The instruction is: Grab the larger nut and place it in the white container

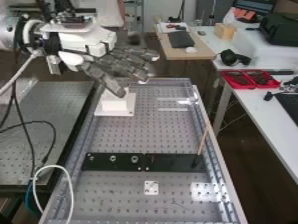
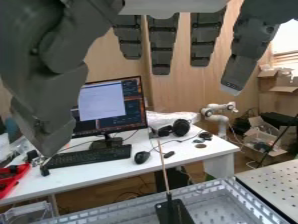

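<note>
The larger nut stands on the bar, between the smaller nut and the bearing. The white container is beyond the bar. The hand is above and beyond the bar, fingers extended, gripping nothing. Caution: an off-centre approach can cause a wrong-part pick or displace a neighbour. A shallow pinch can drop the larger nut before the container.

The hand hangs with fingers nearly straight and spread apart; the white arm lies behind it.
</note>
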Robot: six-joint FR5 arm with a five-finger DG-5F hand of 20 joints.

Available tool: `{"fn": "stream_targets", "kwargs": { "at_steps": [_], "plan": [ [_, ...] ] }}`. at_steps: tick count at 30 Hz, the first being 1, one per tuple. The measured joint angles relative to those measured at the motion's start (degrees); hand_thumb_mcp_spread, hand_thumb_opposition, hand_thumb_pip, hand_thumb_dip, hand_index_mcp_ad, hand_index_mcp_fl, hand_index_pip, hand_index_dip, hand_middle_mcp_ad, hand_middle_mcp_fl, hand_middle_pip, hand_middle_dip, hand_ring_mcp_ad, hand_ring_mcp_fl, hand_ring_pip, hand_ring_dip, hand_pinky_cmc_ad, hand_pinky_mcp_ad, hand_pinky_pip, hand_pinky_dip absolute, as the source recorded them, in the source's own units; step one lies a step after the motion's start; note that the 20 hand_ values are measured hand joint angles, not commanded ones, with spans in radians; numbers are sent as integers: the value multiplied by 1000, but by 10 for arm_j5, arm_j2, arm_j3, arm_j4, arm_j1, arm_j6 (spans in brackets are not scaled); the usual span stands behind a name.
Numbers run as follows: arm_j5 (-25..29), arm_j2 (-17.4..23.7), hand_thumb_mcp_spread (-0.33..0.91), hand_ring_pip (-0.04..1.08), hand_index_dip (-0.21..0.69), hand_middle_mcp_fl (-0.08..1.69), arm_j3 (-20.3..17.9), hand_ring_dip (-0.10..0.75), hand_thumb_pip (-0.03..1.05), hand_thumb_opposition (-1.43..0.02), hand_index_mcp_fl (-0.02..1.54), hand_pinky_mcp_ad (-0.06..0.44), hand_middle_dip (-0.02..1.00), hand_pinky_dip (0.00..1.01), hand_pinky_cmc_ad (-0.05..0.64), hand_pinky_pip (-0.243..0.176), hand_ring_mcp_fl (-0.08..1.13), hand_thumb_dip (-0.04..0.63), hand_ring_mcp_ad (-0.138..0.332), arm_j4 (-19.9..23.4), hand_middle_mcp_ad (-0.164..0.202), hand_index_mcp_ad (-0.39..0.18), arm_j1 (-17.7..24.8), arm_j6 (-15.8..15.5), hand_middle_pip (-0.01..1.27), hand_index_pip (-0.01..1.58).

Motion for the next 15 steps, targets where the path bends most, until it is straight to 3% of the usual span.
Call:
{"fn": "stream_targets", "kwargs": {
  "at_steps": [15],
  "plan": [
    [72, -24, 168, 101, -175, 87, -82, 178, 700, -836, 37, 379, 237, 688, 415, -91, 14, 141, 202, 65, 72, -56, 3, 21, 143, 552]
  ]
}}
